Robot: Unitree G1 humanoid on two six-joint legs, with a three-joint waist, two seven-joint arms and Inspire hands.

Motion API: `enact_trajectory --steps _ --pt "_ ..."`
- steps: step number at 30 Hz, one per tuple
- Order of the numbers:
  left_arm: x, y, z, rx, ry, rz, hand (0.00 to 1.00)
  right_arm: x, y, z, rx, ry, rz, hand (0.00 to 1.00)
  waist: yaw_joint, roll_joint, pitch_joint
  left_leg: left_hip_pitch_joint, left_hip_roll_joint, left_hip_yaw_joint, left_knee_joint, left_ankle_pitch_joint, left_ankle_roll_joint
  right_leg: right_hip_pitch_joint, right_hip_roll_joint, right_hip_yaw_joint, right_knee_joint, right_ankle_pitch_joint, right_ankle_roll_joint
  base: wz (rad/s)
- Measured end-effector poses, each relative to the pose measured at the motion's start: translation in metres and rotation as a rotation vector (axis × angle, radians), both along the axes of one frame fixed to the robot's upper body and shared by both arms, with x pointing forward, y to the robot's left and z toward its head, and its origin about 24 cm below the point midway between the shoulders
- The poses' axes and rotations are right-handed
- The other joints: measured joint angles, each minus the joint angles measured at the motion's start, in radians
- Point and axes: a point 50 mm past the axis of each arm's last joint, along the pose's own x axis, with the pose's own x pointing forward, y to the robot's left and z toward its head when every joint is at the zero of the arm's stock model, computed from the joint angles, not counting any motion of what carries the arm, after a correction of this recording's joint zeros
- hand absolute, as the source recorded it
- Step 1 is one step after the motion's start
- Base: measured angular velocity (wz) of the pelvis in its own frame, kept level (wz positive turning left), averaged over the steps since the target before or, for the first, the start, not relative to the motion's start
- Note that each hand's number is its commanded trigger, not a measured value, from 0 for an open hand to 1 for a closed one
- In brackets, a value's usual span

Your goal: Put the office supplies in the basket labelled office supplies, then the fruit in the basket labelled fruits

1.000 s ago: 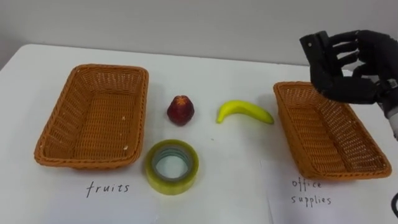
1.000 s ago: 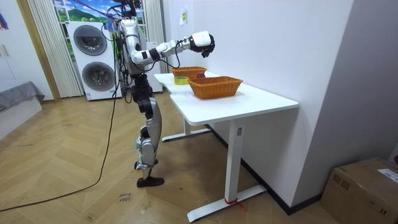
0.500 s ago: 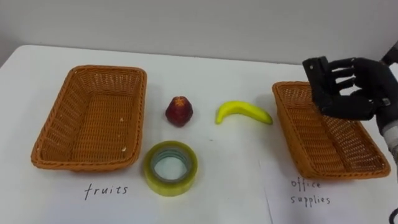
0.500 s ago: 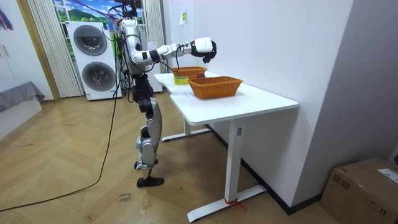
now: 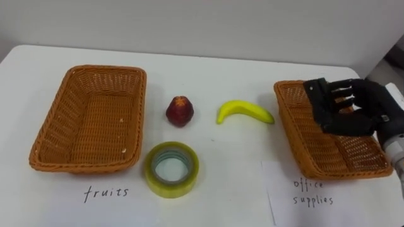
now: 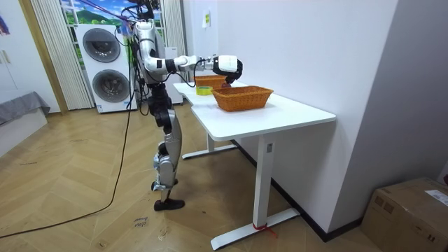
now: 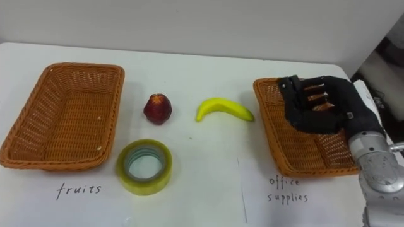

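Over the wicker basket [image 5: 303, 148] at the right end of a white tabletop [image 5: 221, 69], the robot hand [image 5: 346, 108], the machine's right, hangs sideways with fingers curled nearly shut and nothing in them, seemingly poised to reach for an item. Nothing is sorted yet. A banana [image 5: 245, 112] lies just left of the hand, a red fruit [image 5: 180, 111] beyond it, and a roll of tape [image 5: 172, 169] nearer the robot. The second basket [image 5: 88, 120], farthest from the hand, sits empty. Handwritten labels [image 5: 107, 191] in front of each basket mark what belongs where, and the goods appear laid out between the two, within reach of either. The robot stands at the table's edge, arm outstretched.
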Motion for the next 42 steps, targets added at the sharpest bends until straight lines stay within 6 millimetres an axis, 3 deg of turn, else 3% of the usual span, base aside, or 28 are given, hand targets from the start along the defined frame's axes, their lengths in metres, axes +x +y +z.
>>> enact_trajectory --steps 13,20,31,42 --pt "-0.002 0.0 0.0 -0.002 0.01 -0.013 0.0 -0.012 -0.002 -0.014 0.043 0.062 0.007 0.0 0.008 0.005 0.0028 -0.004 0.0 0.002 -0.002 0.0 0.0 0.001 0.0 0.0 0.002 0.0 0.0 0.0" --pt "-0.001 0.001 0.0 -0.002 0.009 -0.015 0.0 -0.021 -0.004 -0.022 0.044 0.103 0.003 0.0 0.01 0.02 0.0004 -0.01 0.001 0.008 -0.001 0.0 0.0 -0.018 0.0 0.005 0.015 0.001 0.0 -0.02" --pt "0.003 0.0 0.0 -0.004 -0.001 -0.017 0.0 -0.018 -0.002 -0.02 0.042 0.095 0.017 0.0 0.012 0.027 -0.0002 -0.003 0.003 0.029 -0.014 0.0 0.0 -0.027 0.001 0.022 0.031 0.001 0.0 -0.05" --pt "0.008 -0.001 -0.001 -0.002 -0.008 -0.028 0.0 0.001 0.013 -0.006 0.033 0.033 0.074 0.0 0.025 0.019 0.0018 -0.012 0.002 0.028 -0.001 0.0 0.0 -0.033 0.0 0.023 0.034 0.0 0.0 0.0"
